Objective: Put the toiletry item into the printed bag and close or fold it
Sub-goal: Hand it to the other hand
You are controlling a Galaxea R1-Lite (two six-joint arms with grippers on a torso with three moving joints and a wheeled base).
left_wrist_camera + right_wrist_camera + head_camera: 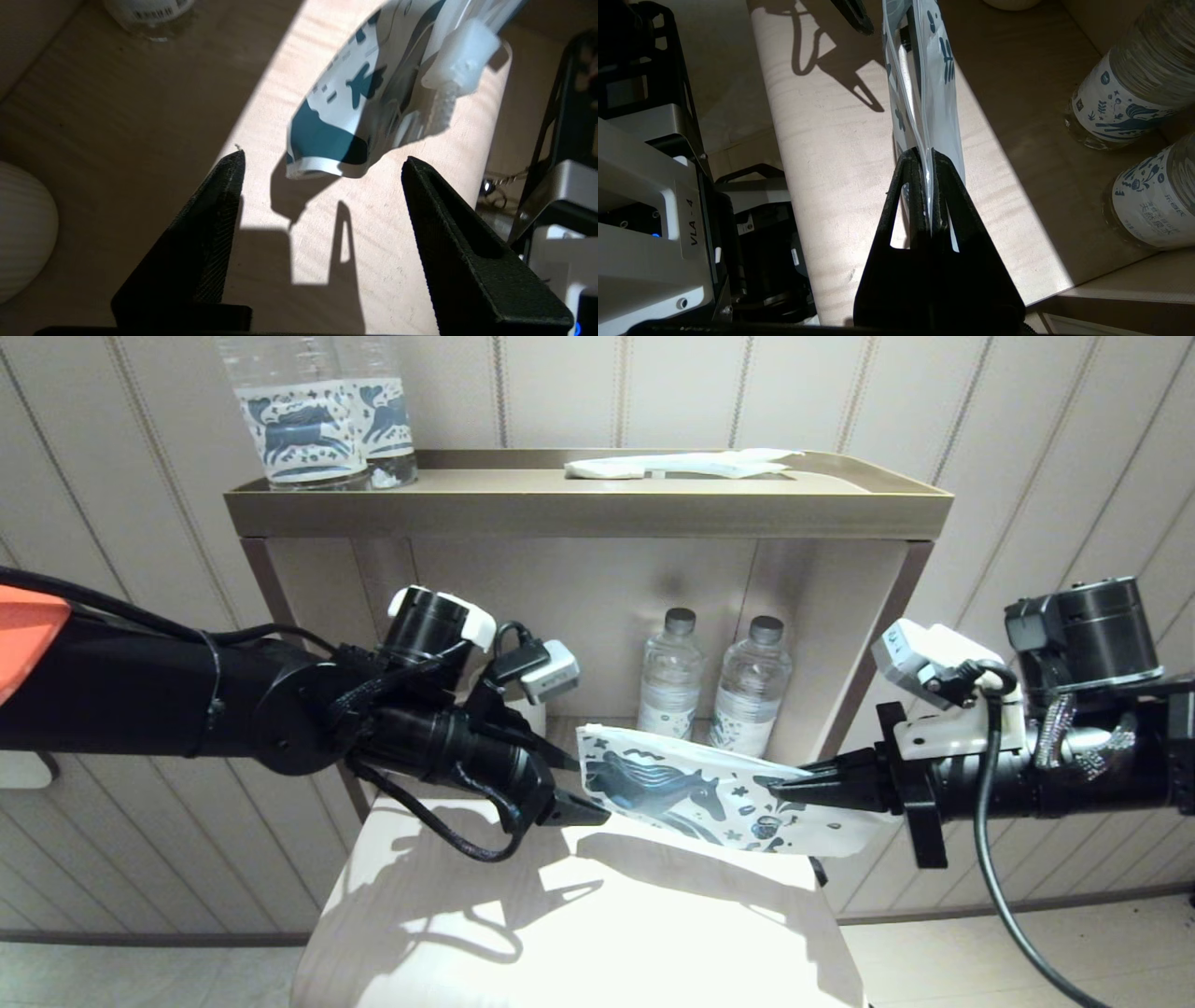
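The left gripper stands spread and empty just short of the printed bag, whose near end hangs apart between and beyond its tips. The bag's long axis runs level from there across to the right gripper, pinched shut on its far end. A pale zip slider shows at the bag's top edge.

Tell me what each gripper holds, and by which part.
Right gripper pinches the printed bag at its right end; left gripper is open, holding nothing.
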